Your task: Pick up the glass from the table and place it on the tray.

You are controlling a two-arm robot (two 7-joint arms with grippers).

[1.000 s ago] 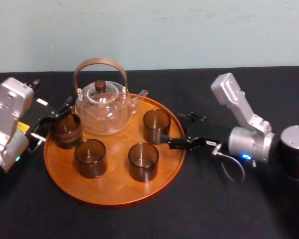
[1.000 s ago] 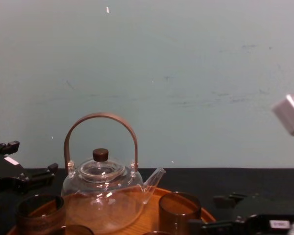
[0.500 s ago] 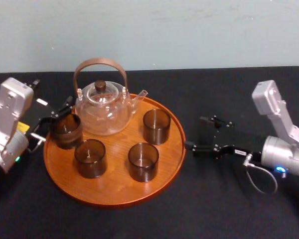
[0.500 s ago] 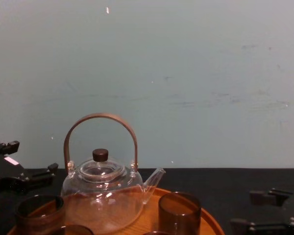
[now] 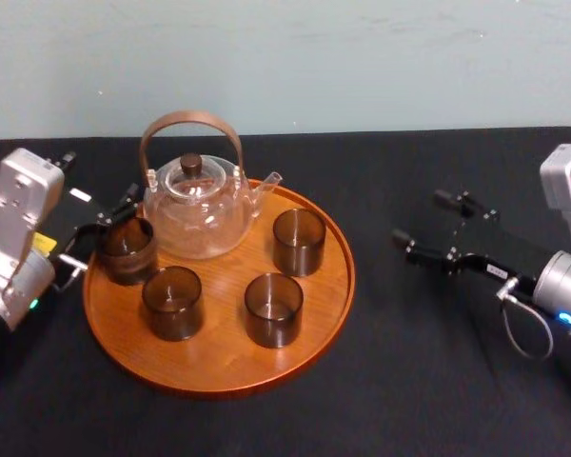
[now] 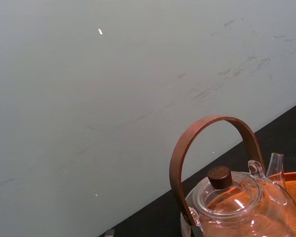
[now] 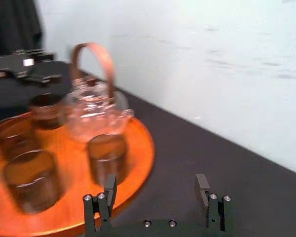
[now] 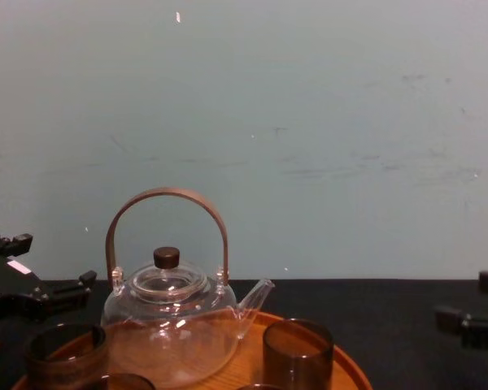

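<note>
Glass set on the tray, my right fingers empty and off to the side.

Nearest me, the near-left tumbler [image 5: 172,303] and near-right tumbler [image 5: 273,309] stand on the round wooden tray [image 5: 219,367]. Farther in, on its right side, the glass [image 5: 299,241] stands upright inside the rim, with nothing touching it. My right gripper [image 5: 419,218] hangs over the black table [image 5: 409,362] right of the tray, well apart from the glass, jaws spread wide around nothing. My left gripper [image 5: 107,230] sits at the tray's left edge, fingers apart, just beside the far-left tumbler [image 5: 126,249]; I cannot tell whether it touches. Farthest stands the clear glass teapot [image 5: 195,205]. I judge the placing done; next, this right arm need only clear away without clipping the rim.
</note>
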